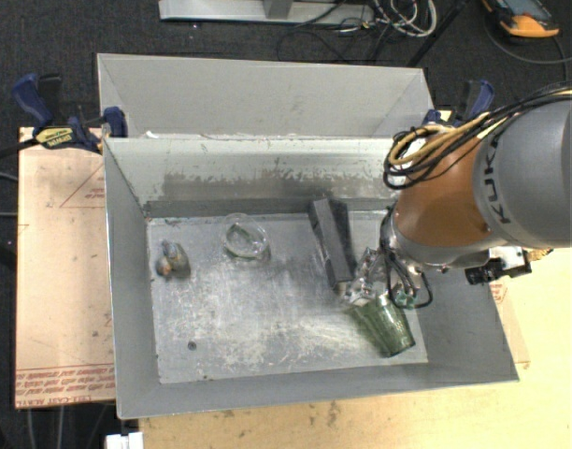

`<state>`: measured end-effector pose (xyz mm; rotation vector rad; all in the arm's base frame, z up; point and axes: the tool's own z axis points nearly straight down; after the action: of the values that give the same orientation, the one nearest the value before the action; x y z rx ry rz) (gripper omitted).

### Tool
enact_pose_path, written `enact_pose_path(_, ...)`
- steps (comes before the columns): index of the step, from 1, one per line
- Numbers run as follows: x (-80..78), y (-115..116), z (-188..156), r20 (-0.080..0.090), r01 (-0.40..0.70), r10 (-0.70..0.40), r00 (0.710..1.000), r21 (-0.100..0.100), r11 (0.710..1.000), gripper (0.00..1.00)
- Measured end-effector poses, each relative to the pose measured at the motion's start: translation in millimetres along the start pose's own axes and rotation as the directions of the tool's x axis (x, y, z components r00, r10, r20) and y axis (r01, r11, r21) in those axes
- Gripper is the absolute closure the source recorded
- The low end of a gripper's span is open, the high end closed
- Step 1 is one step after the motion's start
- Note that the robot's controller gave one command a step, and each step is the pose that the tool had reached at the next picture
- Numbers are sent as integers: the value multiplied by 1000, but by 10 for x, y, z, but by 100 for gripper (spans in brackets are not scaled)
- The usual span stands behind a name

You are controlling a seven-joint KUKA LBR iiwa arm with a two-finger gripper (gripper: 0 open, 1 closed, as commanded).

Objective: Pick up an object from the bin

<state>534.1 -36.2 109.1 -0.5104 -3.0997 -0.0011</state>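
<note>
Gripper lower right of frame, at upper end of green translucent cup lying on its side — pincer's opening can't be told. Cup likely light, slick, rigid — grip across the rim.

The floor was dark carpet, a tangle of cables up at 1 o'clock, a grey stand base at 12, and pale counter at 6.
</note>
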Motion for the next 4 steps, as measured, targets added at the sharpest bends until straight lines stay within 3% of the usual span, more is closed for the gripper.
enact_pose_path(1, 0, 0, 0, 0, 0, 0, 1000, 0, 1000, 100)
enact_pose_path(2, -5, -19, -83, -2, -72, 72, 997, 0, 997, 100)
enact_pose_path(3, -20, -176, -474, -2, -160, 160, 987, 0, 987, 100)
enact_pose_path(4, -6, 118, -810, 2, -59, 59, 998, 3, 998, 100)
